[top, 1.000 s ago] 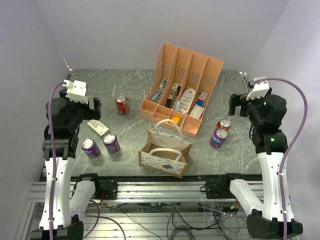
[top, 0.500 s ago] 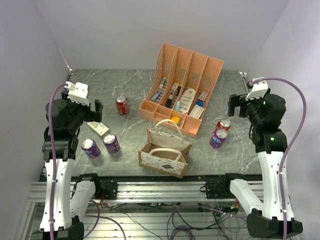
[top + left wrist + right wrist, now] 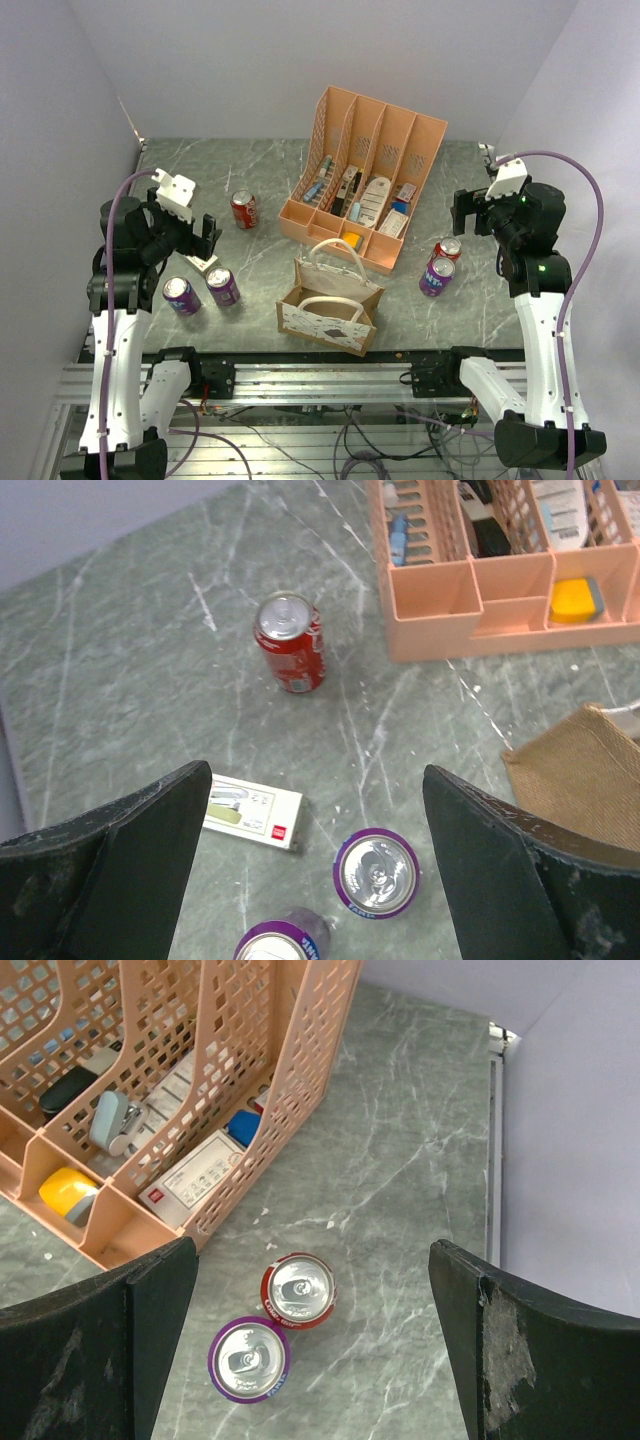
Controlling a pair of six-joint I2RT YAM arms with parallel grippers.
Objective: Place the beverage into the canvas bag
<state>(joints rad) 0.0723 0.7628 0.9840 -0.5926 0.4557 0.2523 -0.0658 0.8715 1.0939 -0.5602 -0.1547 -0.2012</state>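
Observation:
The tan canvas bag [image 3: 330,305] with white loop handles stands open at the front middle of the table; its corner shows in the left wrist view [image 3: 580,770]. Two purple cans [image 3: 222,286] [image 3: 181,296] stand left of it, and a red can [image 3: 243,209] stands farther back. A red can [image 3: 447,249] and a purple can [image 3: 437,276] stand together on the right. My left gripper [image 3: 205,238] is open and empty above the purple can [image 3: 376,872]. My right gripper [image 3: 462,212] is open and empty above the right red can [image 3: 298,1290] and purple can [image 3: 248,1358].
An orange slotted file rack [image 3: 365,180] with small items stands behind the bag. A flat white box [image 3: 197,257] lies by the left purple cans, under my left gripper. Walls close the table on the left, back and right.
My left gripper has moved right and down toward the white box and purple cans. My right gripper has shifted slightly left. No object has moved.

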